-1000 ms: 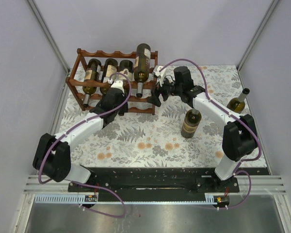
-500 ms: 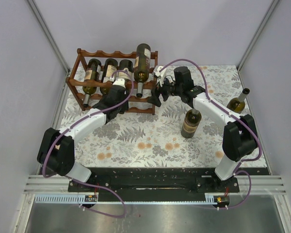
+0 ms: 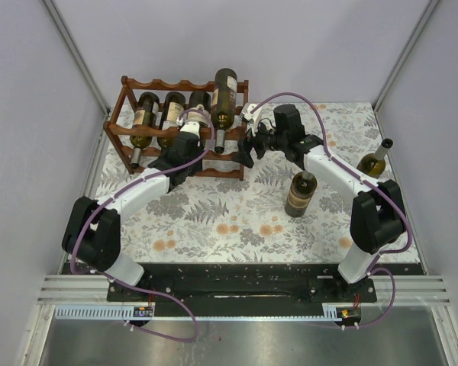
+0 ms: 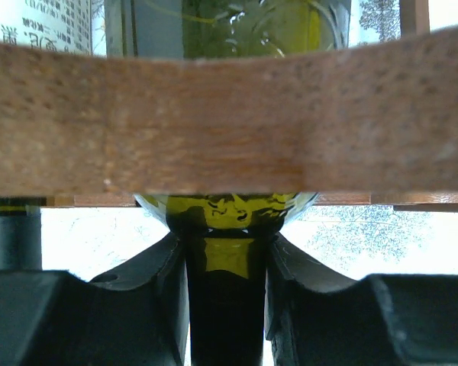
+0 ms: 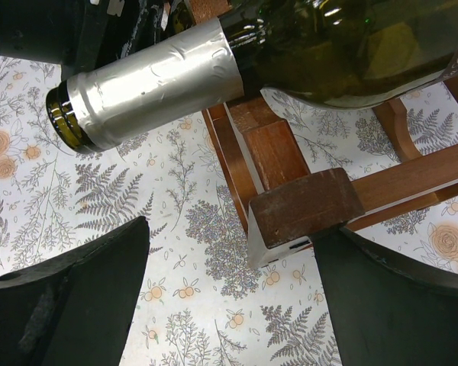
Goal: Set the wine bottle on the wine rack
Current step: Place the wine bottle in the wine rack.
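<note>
The reddish-brown wine rack (image 3: 137, 82) stands at the back left with several dark green bottles lying in it. My left gripper (image 3: 186, 143) is shut on the neck (image 4: 225, 305) of the wine bottle (image 3: 199, 103) in the third slot, just below a scalloped rail (image 4: 229, 130). My right gripper (image 3: 249, 149) is open and empty beside the rack's front right post (image 5: 305, 206). The foil-capped neck (image 5: 153, 80) of the rightmost racked bottle (image 3: 224, 95) pokes out above it.
A wine bottle (image 3: 299, 194) stands upright on the flowered cloth near the right arm. Another bottle (image 3: 375, 158) is at the right edge of the table. Grey walls close in on both sides and the back.
My left arm has swung and pushed a little further toward the rack, still gripping the bottle neck. The right arm has not moved.
</note>
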Controlling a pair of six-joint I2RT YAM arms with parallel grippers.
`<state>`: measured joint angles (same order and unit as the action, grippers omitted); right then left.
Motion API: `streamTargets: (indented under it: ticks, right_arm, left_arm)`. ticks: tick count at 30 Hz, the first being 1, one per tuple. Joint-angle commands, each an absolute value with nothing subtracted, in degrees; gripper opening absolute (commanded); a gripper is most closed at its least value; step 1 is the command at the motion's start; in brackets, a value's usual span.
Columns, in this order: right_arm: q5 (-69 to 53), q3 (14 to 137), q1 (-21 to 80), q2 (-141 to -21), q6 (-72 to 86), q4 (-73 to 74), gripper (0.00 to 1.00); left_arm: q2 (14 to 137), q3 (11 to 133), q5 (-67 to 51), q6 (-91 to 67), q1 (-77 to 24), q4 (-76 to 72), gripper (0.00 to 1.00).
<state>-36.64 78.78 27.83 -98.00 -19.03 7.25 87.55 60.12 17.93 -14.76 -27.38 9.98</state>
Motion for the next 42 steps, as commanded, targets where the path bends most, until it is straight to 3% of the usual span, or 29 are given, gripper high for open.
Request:
streamTargets:
  ticks: [1, 7, 15, 29, 36, 42]
  right_arm:
    - [-40.34, 78.84, 29.18, -95.19, -17.93, 11.34, 0.95]
    - [-40.43, 78.75, 29.18, -95.27, -17.84, 11.43, 0.94]
    - [-40.6, 78.4, 29.27, -95.1, -17.75, 11.42, 0.94]
    - [-40.61, 77.34, 29.18, -94.66, -17.84, 11.51, 0.94]
    - [-40.87, 77.43, 29.18, -94.75, -17.75, 11.34, 0.94]
    - [-41.04, 77.61, 29.18, -94.92, -17.67, 11.6, 0.94]
  left_arm:
    - [85.96, 62.75, 21.01, -12.66, -27.25, -2.72, 0.1]
    - [87.01, 63.37, 20.65, -13.71, -27.25, -2.46, 0.16]
    - [89.12, 65.74, 21.19, -17.49, -26.81, -0.09, 0.12]
    - [90.97, 69.87, 20.22, -15.38, -26.19, 5.36, 0.16]
    - [91.32, 71.37, 19.42, -14.59, -25.75, 7.21, 0.32]
    - [92.28, 72.33, 19.51, -14.24, -25.4, 7.21, 0.38]
